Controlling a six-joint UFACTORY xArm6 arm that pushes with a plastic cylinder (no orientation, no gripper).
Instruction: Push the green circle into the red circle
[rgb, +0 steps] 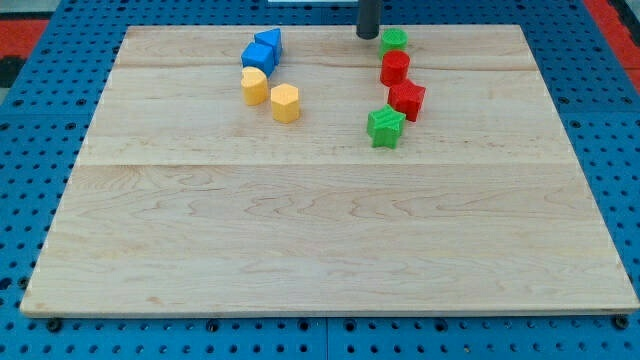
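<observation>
1. Nearest you, toward the view's bottom: just bare desk (320, 250), no blocks on the whole lower half.
2. Mid-depth, right of centre: green star (385, 126), w/ the red star (406, 99) touching it on its upper right. Left of centre: two yellow blocks (270, 94), a heart and a hexagon, side by side.
3. Further back, left: two blue blocks (262, 51) bunched together, just above the yellows. Shapes hard to tell at this res.
4. Further back, right: red circle (395, 68), sitting just above the red star.
5. Furthest: green circle (393, 40), near the desk's top edge, directly above the red circle and v. close to it; can't tell if they touch or a sliver of gap remains.
6. My tip (368, 35) stands just left of the green circle, about level w/ it. No gripper on this rig, so nothing to call open or closed; just the rod.
7. Key relation: red circle lies toward the view's bottom from the green one, but the tip is on the green's left. You'd judge a push from here sends it right, not down; the tip needs to get round to the green's top side first.
</observation>
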